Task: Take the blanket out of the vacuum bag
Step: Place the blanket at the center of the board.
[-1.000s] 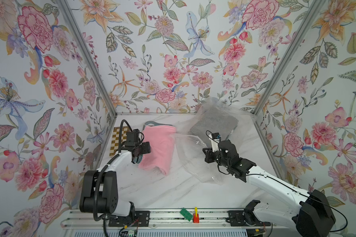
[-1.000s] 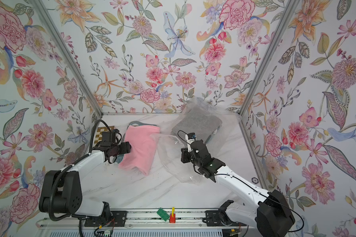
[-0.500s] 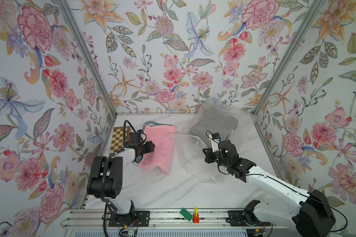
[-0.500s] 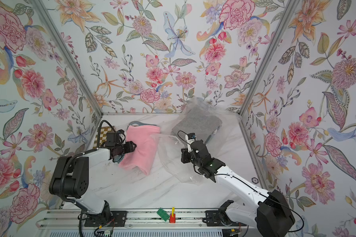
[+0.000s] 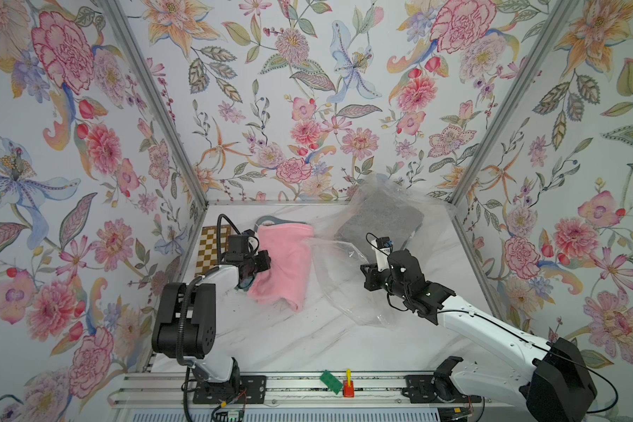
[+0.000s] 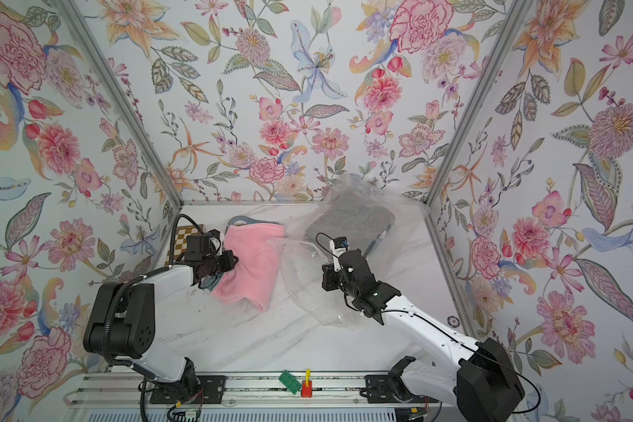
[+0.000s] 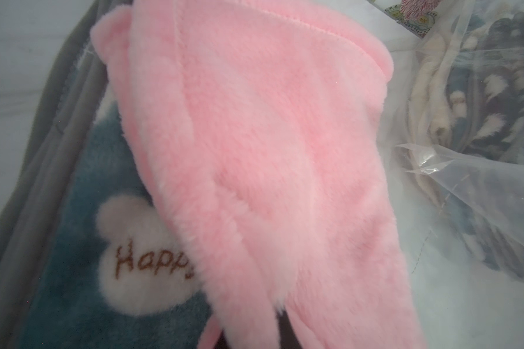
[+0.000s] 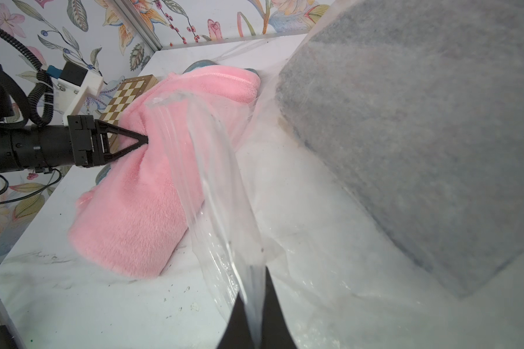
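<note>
Since one second back: my left gripper (image 8: 145,140) went from open to closed, and my left elbow folded up higher at the near-left of the bench. My right arm held the same pose.

Noted, large to small:

- Under everything, the marble table (image 5: 271,343) was white and veined, with dark specks near its middle.
- Over the table's right half, the vacuum bag (image 5: 338,292) was spread as clear, crinkled film from the middle toward the far-right corner. One fold of film rose from my right fingers and stretched toward the pink blanket's right edge.
- At the far right, a folded grey blanket (image 5: 380,223) was seen through the film.
- Left of centre, the pink blanket (image 5: 287,266) was fluffy and bunched, lying just beside the bag on its left. Most of it looked clear of the film. I could not tell whether its right edge was still under plastic.
- Beneath the pink one, the left wrist view showed a blue blanket (image 7: 73,196) with a white patch stitched "Happy".
- At the far-left table edge, a chessboard (image 5: 212,244) lay behind my left wrist.
- On the left gripper, the tips were together, pinching a tuck of the pink blanket's left edge.
- My right gripper (image 8: 254,308) was clamped on a strip of bag film above the middle of the bag, apart from the pink blanket.
- On the front rail, a green block (image 5: 329,381) lay just beside a red-and-yellow piece (image 5: 348,386).
</note>
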Controlling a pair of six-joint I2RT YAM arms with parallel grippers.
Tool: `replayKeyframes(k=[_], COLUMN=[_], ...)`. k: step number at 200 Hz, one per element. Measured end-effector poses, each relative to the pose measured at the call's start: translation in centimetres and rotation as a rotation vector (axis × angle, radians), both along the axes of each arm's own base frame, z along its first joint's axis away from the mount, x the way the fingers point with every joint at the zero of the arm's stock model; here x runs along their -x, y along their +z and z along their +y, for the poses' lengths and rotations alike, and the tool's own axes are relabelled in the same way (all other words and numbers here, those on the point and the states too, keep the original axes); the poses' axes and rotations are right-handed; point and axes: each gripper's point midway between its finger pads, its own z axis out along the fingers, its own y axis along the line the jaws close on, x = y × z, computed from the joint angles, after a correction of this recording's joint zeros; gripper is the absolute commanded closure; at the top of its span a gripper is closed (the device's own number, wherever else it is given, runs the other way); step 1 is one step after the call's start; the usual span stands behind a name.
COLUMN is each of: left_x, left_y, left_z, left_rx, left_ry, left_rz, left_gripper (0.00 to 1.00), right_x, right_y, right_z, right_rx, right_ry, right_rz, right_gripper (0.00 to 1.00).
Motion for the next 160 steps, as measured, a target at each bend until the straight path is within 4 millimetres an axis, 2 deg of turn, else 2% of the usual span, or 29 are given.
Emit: replayKeyframes(k=[48, 93, 129, 146, 160], left_x=[-0.2, -2.2, -3.8, -4.1, -4.2], left_y=[1.8, 6.3, 9.8, 10.8, 10.8], left_z=[-0.2, -0.5, 0.3, 0.9, 1.5], left_rx=[0.016, 0.022, -0.048, -0.090, -0.130], left_ry=[-0.002, -0.013, -0.005, 0.005, 0.021], left_rz=[-0.020, -0.094, -0.141, -0.151, -0.145], left_gripper=[1.00, 1.00, 1.00, 1.00, 1.00], right_x=[0.0, 0.1, 0.1, 0.1, 0.2], right_y=[0.0, 0.3, 0.5, 0.3, 0.0], right_z=[0.0, -0.1, -0.1, -0.3, -0.5], right_rx=[0.000, -0.005, -0.008, -0.006, -0.002], right_ry=[0.000, 0.000, -0.001, -0.005, -0.007], right_rz=[0.000, -0.007, -0.011, -0.009, -0.004], right_gripper=[1.00, 1.00, 1.00, 1.00, 1.00])
